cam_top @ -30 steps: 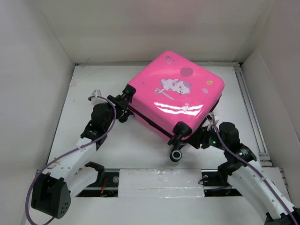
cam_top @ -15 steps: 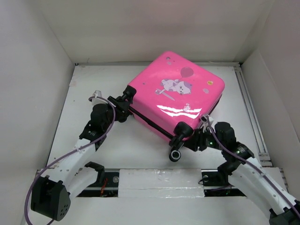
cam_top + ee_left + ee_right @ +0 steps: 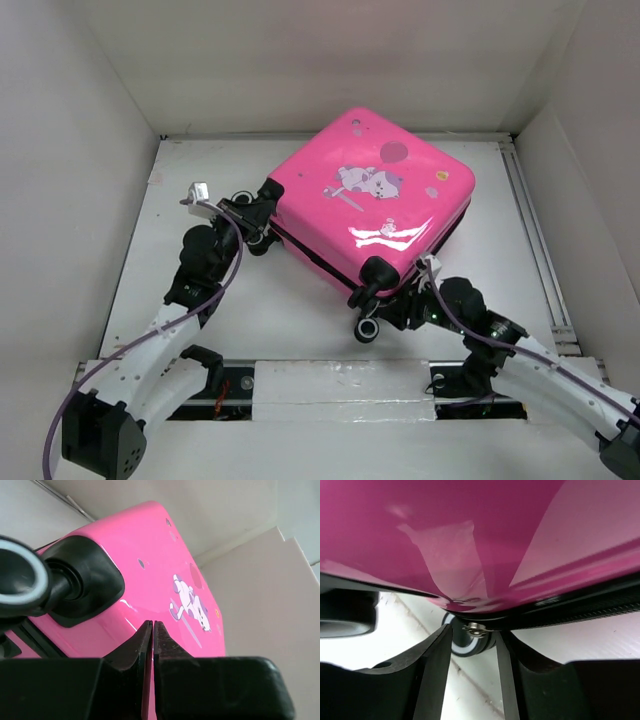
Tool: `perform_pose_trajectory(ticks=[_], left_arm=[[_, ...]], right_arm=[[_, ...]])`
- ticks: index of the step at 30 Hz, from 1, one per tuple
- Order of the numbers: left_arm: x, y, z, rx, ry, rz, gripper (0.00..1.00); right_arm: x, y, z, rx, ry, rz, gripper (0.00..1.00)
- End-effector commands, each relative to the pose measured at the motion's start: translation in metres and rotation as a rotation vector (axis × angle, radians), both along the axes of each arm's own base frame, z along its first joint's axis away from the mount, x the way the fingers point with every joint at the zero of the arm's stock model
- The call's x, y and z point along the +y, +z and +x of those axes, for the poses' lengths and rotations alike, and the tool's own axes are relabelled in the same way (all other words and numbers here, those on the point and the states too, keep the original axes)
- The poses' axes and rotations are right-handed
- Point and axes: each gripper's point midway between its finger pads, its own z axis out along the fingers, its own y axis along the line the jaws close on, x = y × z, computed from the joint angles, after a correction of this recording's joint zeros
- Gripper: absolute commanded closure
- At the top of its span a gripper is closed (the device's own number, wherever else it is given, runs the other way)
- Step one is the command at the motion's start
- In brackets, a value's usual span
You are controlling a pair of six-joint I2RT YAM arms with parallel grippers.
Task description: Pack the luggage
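Though clenched, left pincer (image 3: 153, 627) beside the luggage (image 3: 375, 205); right pincer (image 3: 473, 635), seemingly released, at its near edge.

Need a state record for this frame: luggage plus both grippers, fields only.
luggage: luggage closed, lying flat on the table, sticker face up, set askew
left: left gripper shut, nothing seen between its fingers, at the case's left corner beside a wheel
right: right gripper open, low at the near corner by the zip seam, small metal piece between its fingertips
contents: not visible
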Motion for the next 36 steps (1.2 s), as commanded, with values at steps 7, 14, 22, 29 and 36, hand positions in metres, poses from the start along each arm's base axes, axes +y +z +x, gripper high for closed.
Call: perform_pose_trajectory(ticks=[7,14,22,29,36], left_arm=[[0.004,0.023,-0.002,-0.090,0.014,0.037,1.00],[-0.086,-0.022,-0.058,-0.122,-0.320,0.312,0.69],[-0.145,-0.063,-0.129,-0.147,-0.654,0.469,0.01],[-0.162,-0.083,-0.150,-0.129,-0.781,0.513,0.00],[-0.181,-0.092,-0.167,-0.141,-0.853,0.549,0.00]], right_arm=[[-0.025,0.035,0.049,-0.267,-0.282,0.084,0.47],[-0.013,0.041,0.051,-0.319,-0.215,0.087,0.46],[0.000,0.047,0.046,-0.335,-0.114,0.065,0.46],[-0.009,0.054,0.044,-0.347,-0.148,0.080,0.41],[-0.008,0.057,0.041,-0.339,-0.134,0.076,0.35]])
